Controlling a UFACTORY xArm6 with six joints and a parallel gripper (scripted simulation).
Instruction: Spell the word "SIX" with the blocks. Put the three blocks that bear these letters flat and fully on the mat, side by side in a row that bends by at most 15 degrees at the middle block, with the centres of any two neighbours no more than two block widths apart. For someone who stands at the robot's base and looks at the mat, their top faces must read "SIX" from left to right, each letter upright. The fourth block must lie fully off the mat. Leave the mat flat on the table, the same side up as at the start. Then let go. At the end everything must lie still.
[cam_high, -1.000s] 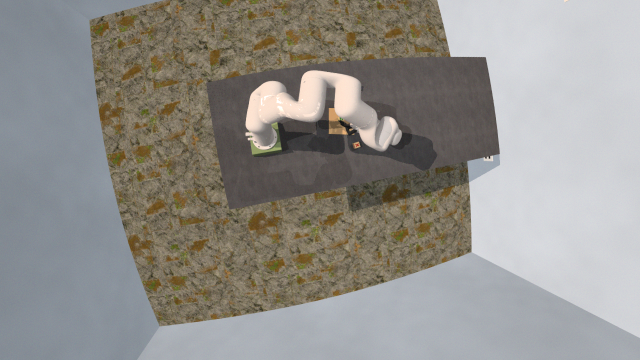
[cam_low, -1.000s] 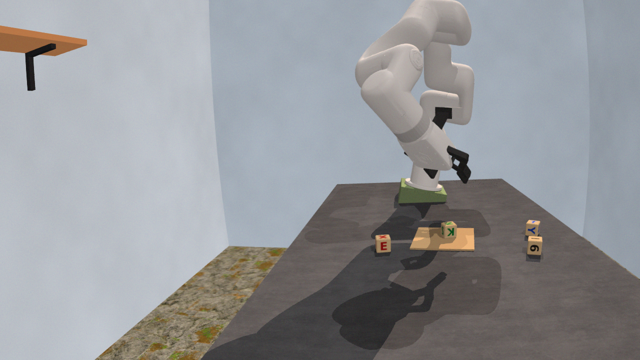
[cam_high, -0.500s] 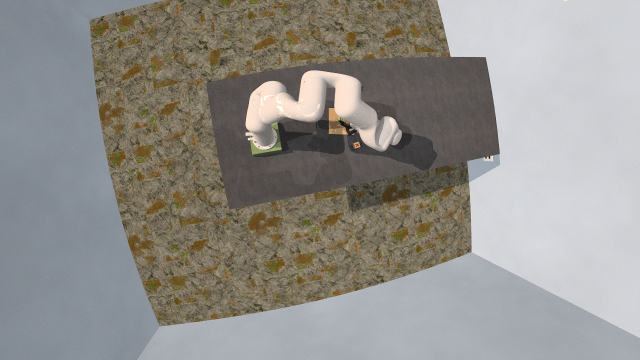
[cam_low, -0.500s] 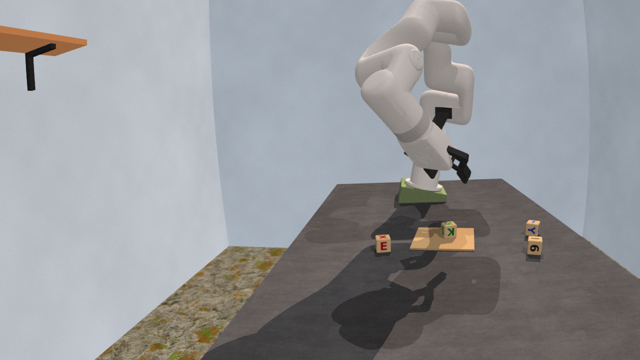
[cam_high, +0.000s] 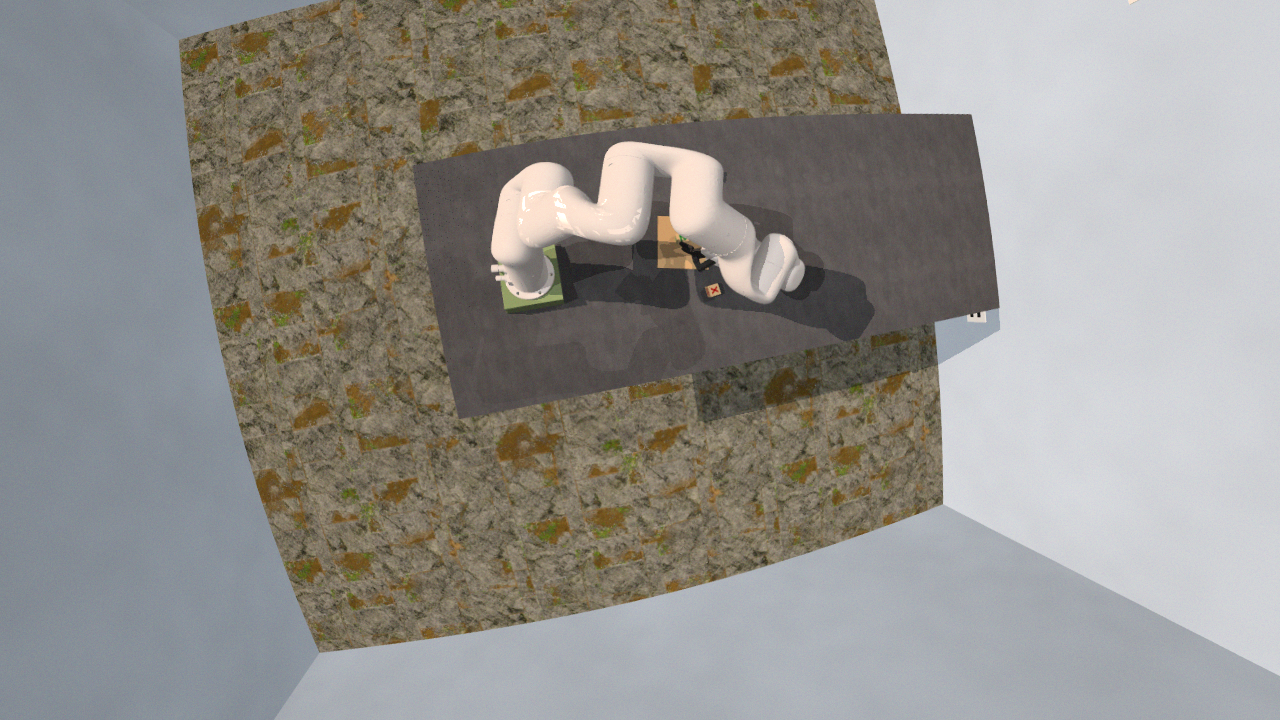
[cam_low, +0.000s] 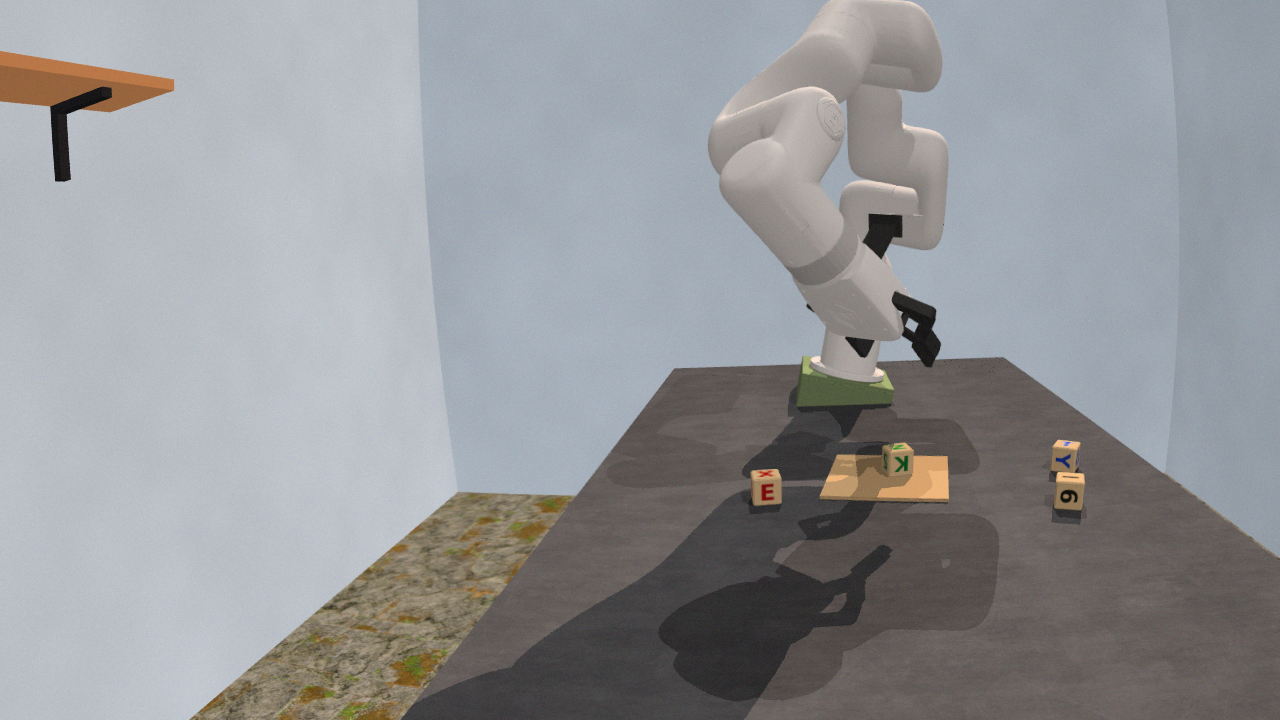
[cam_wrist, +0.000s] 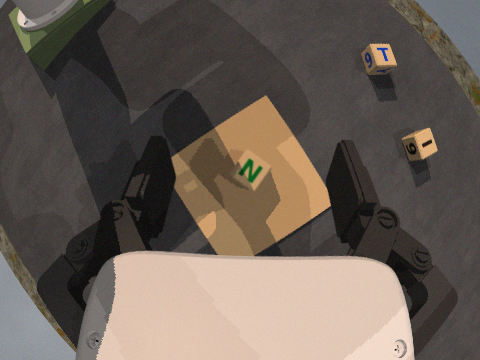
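Note:
The mat (cam_high: 665, 228) (cam_low: 930, 488) (cam_wrist: 300, 170) lies flat. The green-lettered block (cam_low: 897, 461) (cam_wrist: 254, 172) rests on it, N on top, K on a side. The red-lettered block (cam_high: 712, 290) (cam_low: 766, 488) stands off the mat, X on top, E on a side; it is out of the wrist view. The black-lettered block (cam_low: 1068, 492) (cam_wrist: 420, 144), I on top and 6 on a side, and the blue-lettered block (cam_low: 1065, 457) (cam_wrist: 379, 59), T on top, stand off the mat's other side. No top face shows S. My gripper (cam_low: 896, 351) (cam_wrist: 251, 157) is open and empty, high above the mat.
The arm's green base (cam_high: 556, 268) (cam_low: 841, 391) (cam_wrist: 40, 42) stands at one end of the dark table (cam_high: 877, 197) (cam_low: 1118, 626). An orange shelf (cam_low: 116, 89) is on the wall. The arm hides part of the mat and the black and blue blocks in the top view.

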